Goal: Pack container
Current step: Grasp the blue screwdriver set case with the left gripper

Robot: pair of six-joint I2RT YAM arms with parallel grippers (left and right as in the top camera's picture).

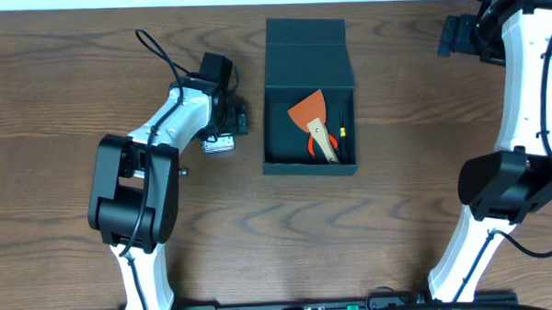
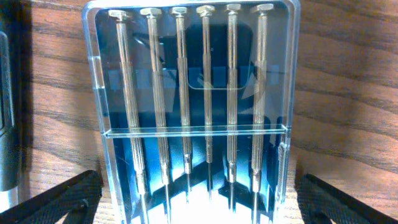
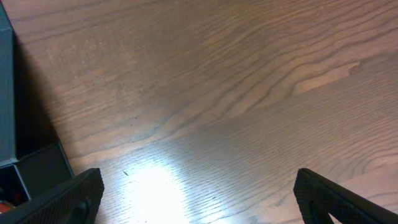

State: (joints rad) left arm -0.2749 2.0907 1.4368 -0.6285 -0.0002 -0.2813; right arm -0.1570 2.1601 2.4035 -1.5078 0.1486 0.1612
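The container (image 1: 347,79), a dark teal-grey box, stands at the table's middle with its flap lid folded back. Inside lie an orange scraper (image 1: 309,111) with a wooden handle and a thin black-and-yellow screwdriver (image 1: 342,125). Left of the box, my left gripper (image 1: 225,127) hangs open over a clear plastic case (image 1: 218,146). In the left wrist view the case (image 2: 196,112) holds several precision screwdrivers, and the fingertips (image 2: 62,199) stand apart on either side of it. My right gripper (image 1: 452,36) is open at the far right, over bare wood (image 3: 205,124).
A corner of the container (image 3: 7,93) shows at the left edge of the right wrist view. A black cable (image 1: 157,50) loops over the table behind the left arm. Both arm bases stand at the near edge.
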